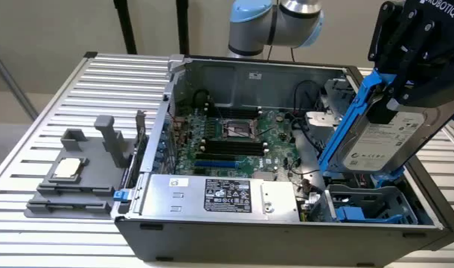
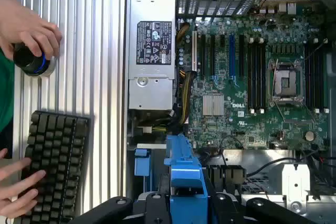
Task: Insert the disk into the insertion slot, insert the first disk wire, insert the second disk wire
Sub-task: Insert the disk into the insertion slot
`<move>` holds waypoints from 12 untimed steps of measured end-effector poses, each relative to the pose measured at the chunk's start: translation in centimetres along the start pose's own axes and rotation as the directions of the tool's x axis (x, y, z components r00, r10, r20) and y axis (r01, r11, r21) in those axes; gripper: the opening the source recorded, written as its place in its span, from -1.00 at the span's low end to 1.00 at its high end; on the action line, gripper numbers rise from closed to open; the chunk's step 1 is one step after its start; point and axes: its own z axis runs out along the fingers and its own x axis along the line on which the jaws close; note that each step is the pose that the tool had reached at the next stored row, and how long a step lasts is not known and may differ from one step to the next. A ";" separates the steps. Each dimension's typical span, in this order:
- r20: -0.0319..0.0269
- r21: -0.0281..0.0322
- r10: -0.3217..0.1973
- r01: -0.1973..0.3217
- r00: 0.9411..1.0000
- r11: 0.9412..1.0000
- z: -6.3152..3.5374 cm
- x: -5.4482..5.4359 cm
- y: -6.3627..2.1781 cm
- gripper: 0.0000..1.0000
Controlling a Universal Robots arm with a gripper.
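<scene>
Blue-framed disk (image 1: pixel 381 142), one, clenched in my pincer (image 1: pixel 396 103), upright just above the slot (image 1: pixel 394 195) and not yet in it; I judge it best squared to the slot's rails (image 1: pixel 355 215), then lowered slowly.

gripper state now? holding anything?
Gripper: closed on the disk, held upright over the insertion slot, not yet in.

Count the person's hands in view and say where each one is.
2. One hand rests on a round black knob on the ribbed table; the other hand lies at the edge of the black keyboard. Both are partly cut off.
</scene>
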 end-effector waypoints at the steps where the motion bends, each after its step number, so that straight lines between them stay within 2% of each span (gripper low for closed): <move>1: 0.000 0.000 0.000 0.000 1.000 1.000 0.00 0.0 0.00 -0.36; 10: 0.000 0.000 0.000 0.000 1.000 1.000 0.00 0.0 0.00 -0.36; 12: 0.000 -0.001 0.000 0.000 1.000 1.000 -0.04 0.1 -0.43 -0.36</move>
